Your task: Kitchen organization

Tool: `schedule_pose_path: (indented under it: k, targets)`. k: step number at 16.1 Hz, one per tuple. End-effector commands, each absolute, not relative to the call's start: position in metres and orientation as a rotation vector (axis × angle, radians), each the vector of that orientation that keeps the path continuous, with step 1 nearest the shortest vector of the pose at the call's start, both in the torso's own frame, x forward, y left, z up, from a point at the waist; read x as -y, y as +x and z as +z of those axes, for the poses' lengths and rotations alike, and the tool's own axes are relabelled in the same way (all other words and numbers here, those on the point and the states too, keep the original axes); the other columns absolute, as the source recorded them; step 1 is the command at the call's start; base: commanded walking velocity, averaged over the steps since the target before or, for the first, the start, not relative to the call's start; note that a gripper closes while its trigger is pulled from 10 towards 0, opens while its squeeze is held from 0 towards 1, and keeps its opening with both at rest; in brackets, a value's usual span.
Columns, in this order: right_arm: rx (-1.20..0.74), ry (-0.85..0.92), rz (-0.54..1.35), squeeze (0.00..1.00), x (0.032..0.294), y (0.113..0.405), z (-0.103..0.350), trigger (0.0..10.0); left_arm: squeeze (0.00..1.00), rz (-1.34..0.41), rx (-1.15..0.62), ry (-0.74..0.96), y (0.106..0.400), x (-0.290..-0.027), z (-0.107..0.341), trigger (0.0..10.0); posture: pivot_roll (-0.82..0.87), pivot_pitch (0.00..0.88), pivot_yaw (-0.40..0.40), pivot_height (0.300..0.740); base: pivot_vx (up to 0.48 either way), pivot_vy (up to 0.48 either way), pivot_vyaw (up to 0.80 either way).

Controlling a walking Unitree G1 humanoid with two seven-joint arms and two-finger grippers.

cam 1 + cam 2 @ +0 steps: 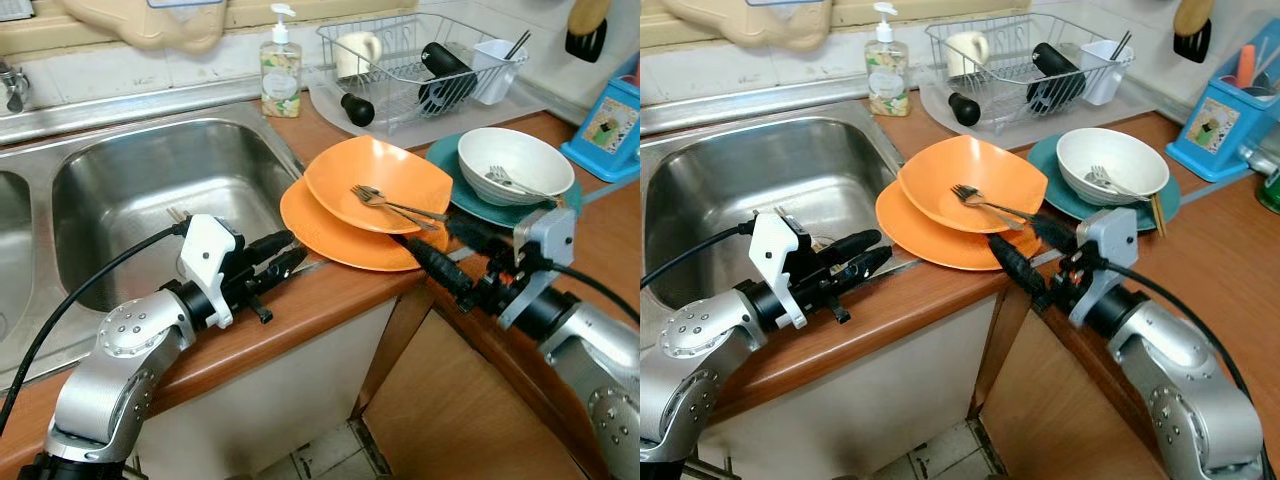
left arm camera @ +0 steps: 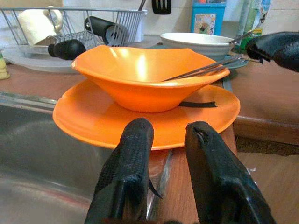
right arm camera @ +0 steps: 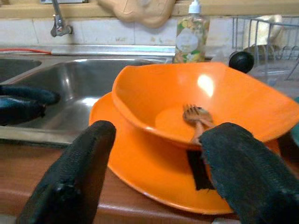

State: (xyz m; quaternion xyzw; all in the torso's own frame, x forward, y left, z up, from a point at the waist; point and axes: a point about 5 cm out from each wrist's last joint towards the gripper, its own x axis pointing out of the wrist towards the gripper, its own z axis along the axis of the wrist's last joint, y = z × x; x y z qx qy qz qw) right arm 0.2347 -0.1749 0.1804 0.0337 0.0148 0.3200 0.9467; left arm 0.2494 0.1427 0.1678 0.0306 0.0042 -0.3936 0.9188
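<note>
Orange bowl with forks stacked on orange plate at the counter's front edge beside the sink, left gripper slightly parted and empty just short of the plate's rim, right gripper wide open around its other side, right wrist view revealing the faucet, head views the dish rack and white bowl

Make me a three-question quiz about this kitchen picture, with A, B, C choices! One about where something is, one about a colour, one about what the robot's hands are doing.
1. Where do the two forks lie?
A. in the orange bowl
B. in the sink
C. on the floor

2. What colour is the plate under the white bowl?
A. red
B. teal
C. yellow

3. How is the right gripper?
A. shut on a fork
B. shut on the soap bottle
C. open

Answers:
1 A, the forks rest inside the bowl, on the orange plate.
2 B, a teal plate shows beneath it.
3 C, its fingers stand wide apart by the plate's rim.
</note>
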Motion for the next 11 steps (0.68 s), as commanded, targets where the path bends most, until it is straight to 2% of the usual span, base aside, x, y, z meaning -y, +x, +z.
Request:
schedule_pose_path:
  k: [1,9,10,11]
  targets:
    - [-0.032,0.066,0.654,0.00,0.174,0.236,0.180,0.0,0.00,-0.823,-0.012,0.085,0.251,-0.141,0.169,10.0,-0.14,0.000,-0.012,0.740,0.000,0.000,0.00]
    - [-0.006,0.032,0.589,0.00,0.176,0.246,0.181,0.0,0.00,-0.824,-0.016,0.092,0.252,-0.138,0.168,10.0,-0.14,0.000,-0.015,0.740,0.000,0.000,0.00]
    - [-0.004,0.028,0.582,0.00,0.176,0.248,0.181,3.1,0.00,-0.824,-0.017,0.093,0.252,-0.138,0.168,10.0,-0.14,0.000,-0.017,0.740,0.000,0.000,0.00]
    - [-0.007,0.021,0.580,0.00,0.176,0.249,0.180,4.2,0.00,-0.824,-0.017,0.093,0.252,-0.138,0.168,10.0,-0.14,0.000,-0.017,0.740,0.000,0.000,0.00]
